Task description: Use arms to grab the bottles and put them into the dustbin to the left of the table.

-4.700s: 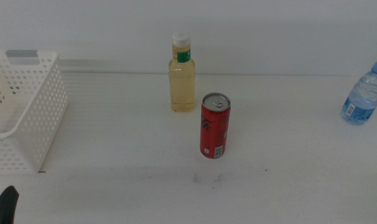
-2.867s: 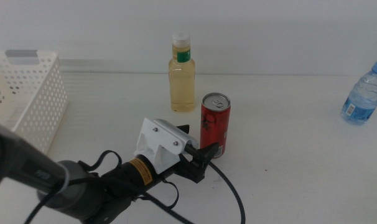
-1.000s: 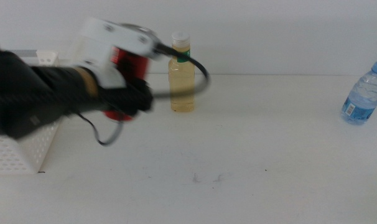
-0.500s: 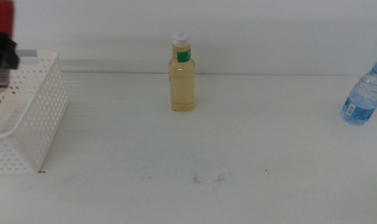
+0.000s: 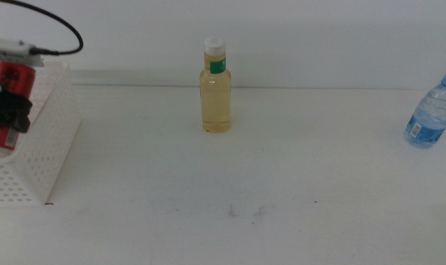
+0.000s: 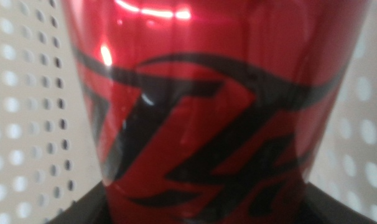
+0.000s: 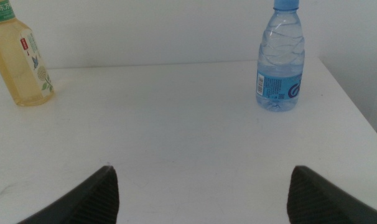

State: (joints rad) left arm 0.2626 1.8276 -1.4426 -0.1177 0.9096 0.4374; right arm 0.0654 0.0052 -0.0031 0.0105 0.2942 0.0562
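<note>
Red fills my left wrist camera – it is the red can (image 6: 216, 106), right up close, with black marks on its shiny side; my left gripper (image 5: 9, 110) has its dark jaws closed on it, one on each side; behind the can I see the white holed walls of the dustbin (image 6: 27, 124).

From the middle camera I see the left gripper at the far left edge, holding the can (image 5: 11, 92) over the open top of the dustbin (image 5: 50, 140); the can looks partly down past the rim, but I cannot tell if it touches the inside; a black cable (image 5: 50, 26) loops above the gripper.

On the white table (image 5: 282, 169) the yellow drink bottle (image 5: 216, 88) stands upright near the back, with a white cap and a green band at its neck; the small water bottle (image 5: 430, 112) with the blue cap stands far off at the right edge – well apart from the yellow one.

My right gripper (image 7: 201, 190) waits low over the table on the right side; its jaws are spread wide with nothing between them; its camera shows the water bottle (image 7: 280, 59) and the yellow drink bottle (image 7: 19, 59) both standing ahead of it.
</note>
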